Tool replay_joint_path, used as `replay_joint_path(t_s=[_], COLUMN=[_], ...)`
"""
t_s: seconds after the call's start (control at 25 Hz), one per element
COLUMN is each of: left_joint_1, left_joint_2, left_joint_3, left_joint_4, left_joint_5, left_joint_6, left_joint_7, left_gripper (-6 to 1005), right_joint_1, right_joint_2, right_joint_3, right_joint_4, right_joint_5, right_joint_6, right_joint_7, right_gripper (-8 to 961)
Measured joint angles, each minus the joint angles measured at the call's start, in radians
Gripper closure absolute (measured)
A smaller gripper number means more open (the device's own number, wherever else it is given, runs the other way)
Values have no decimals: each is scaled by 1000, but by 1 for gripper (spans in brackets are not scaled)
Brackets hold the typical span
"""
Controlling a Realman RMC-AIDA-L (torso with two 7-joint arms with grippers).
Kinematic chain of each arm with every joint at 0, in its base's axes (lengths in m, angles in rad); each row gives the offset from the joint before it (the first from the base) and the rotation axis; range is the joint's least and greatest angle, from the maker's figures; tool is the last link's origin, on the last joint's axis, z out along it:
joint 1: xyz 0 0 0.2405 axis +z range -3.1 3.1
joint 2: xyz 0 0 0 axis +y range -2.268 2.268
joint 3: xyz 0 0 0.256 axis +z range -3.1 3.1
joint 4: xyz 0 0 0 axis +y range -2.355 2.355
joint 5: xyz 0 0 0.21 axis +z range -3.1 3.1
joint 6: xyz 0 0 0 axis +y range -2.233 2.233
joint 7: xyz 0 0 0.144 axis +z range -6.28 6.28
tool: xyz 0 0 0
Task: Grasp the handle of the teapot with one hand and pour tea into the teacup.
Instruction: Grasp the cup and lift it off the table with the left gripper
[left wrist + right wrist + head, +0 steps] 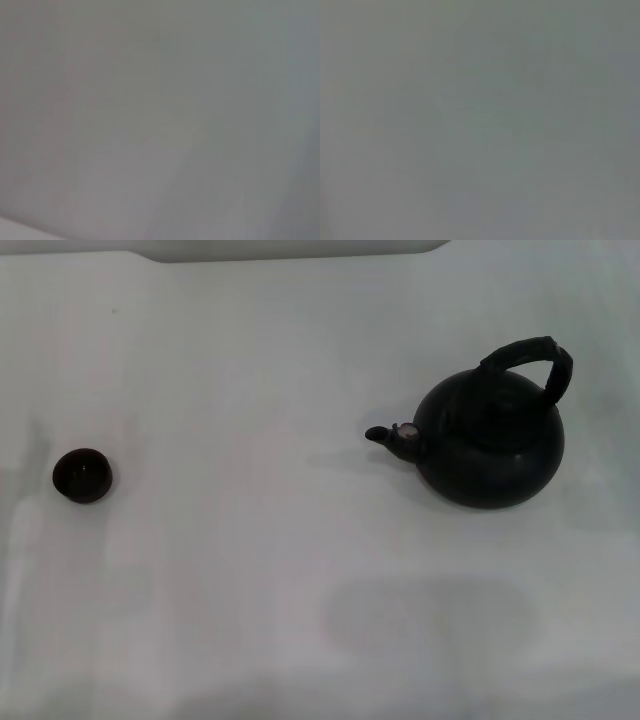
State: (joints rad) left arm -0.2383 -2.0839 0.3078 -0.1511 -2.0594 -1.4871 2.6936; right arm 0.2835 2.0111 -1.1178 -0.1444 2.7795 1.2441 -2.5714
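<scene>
The round black teapot (490, 440) stands upright on the white table at the right in the head view. Its short spout (392, 438), with a pale spot at its base, points left. Its thick black arched handle (528, 362) rises over the top. The tiny dark teacup (82, 475) stands upright at the far left, far from the teapot. Neither gripper shows in any view. Both wrist views show only a plain grey surface.
The white table (260, 570) spreads wide between the teacup and the teapot. Its far edge runs along the top of the head view, with a pale rounded shape (290, 248) beyond it. A faint shadow lies on the table in front of the teapot.
</scene>
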Motion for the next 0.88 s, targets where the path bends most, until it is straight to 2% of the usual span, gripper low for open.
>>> replay_joint_path(t_s=[0.28, 0.6, 0.88], left_joint_1=[-9, -2, 34], left_joint_2=[2, 0, 1], left_joint_3=[1, 1, 0], left_joint_4=[1, 1, 2], left_joint_5=[143, 303, 342], left_joint_6=[77, 94, 87], left_joint_7=[37, 127, 127], left_gripper=[121, 122, 122], right_joint_1=[4, 15, 27], right_joint_2=[0, -2, -5], right_joint_3=[1, 27, 32], right_joint_4=[-2, -1, -1], right_joint_5=[0, 0, 0], right_joint_6=[-14, -17, -35], right_joint_7=[-3, 0, -1], right_gripper=[320, 319, 320])
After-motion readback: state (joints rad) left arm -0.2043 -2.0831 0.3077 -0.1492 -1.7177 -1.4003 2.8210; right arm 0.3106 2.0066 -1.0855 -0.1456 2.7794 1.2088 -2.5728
